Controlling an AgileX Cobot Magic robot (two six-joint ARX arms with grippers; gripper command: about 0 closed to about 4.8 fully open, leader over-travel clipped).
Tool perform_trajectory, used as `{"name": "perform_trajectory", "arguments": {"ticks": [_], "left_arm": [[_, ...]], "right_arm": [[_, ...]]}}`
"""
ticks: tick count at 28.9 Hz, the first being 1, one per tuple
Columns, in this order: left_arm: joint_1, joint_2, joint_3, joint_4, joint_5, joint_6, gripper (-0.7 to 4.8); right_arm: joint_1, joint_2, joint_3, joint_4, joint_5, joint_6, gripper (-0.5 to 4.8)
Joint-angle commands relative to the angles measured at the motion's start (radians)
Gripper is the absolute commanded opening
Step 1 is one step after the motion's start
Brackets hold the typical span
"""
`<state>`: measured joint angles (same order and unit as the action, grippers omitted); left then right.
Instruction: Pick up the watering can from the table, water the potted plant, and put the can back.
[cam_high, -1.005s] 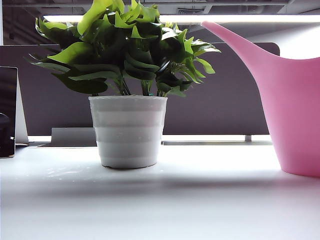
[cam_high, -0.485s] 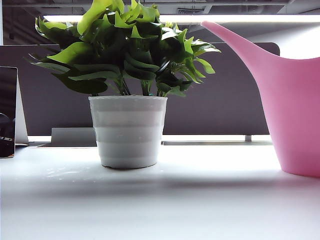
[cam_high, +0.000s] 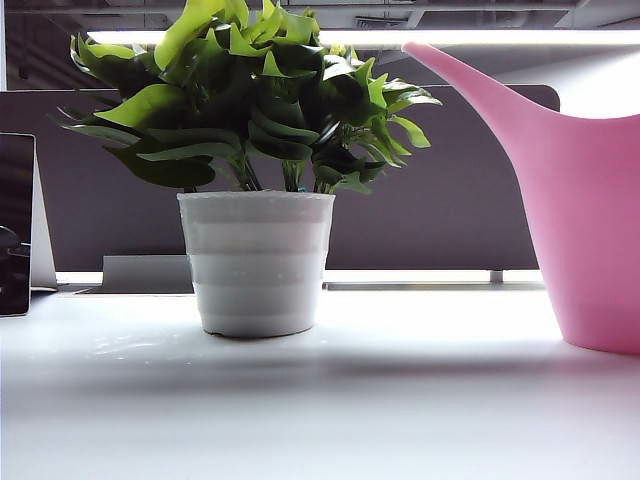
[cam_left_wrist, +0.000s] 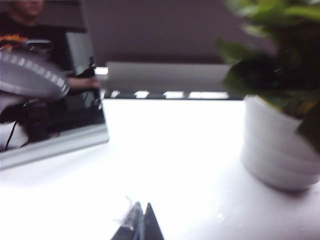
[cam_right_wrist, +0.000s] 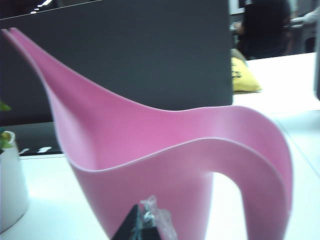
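Note:
The potted plant (cam_high: 258, 260), leafy green in a white ribbed pot, stands left of centre on the white table (cam_high: 320, 410). The pink watering can (cam_high: 590, 220) stands upright to its right, its spout reaching up toward the leaves. Neither gripper shows in the exterior view. My left gripper (cam_left_wrist: 141, 220) is shut and holds nothing; it hovers low over the table with the pot (cam_left_wrist: 280, 145) off to one side. My right gripper (cam_right_wrist: 145, 222) is shut and empty, close in front of the can's body (cam_right_wrist: 165, 150) near its handle arch, apart from it. The pot's edge (cam_right_wrist: 10, 185) shows beside the can.
A dark partition (cam_high: 440, 200) runs behind the table. A dark reflective panel (cam_high: 15, 225) stands at the far left edge. A person (cam_left_wrist: 30, 20) and a grey ribbed object (cam_left_wrist: 30, 75) are reflected in that panel. A yellow item (cam_right_wrist: 242, 75) sits on a far desk.
The plant and the can have stayed put. Only a small dark shape at the left edge of the exterior view has shifted slightly.

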<state>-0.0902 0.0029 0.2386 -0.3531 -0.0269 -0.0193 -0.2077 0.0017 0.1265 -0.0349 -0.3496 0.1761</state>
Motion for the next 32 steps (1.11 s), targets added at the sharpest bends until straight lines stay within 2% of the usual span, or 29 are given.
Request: {"name": "perform_trajectory", "arguments": {"ticks": [1, 14, 26, 32], "left_arm": [[0.036, 0.002, -0.026, 0.010, 0.004, 0.001, -0.05], [0.176, 0.002, -0.098, 0.002, 0.004, 0.001, -0.05], [0.180, 0.002, -0.172, 0.003, 0.004, 0.001, -0.05], [0.180, 0.002, -0.192, 0.071, 0.004, 0.004, -0.05]], "right_arm": [[0.000, 0.000, 0.003, 0.014, -0.038, 0.008, -0.08], [0.032, 0.000, 0.003, 0.013, -0.038, 0.007, -0.08], [0.028, 0.000, 0.003, 0.012, -0.038, 0.007, -0.08], [0.028, 0.000, 0.002, 0.010, -0.038, 0.007, -0.08]]}}
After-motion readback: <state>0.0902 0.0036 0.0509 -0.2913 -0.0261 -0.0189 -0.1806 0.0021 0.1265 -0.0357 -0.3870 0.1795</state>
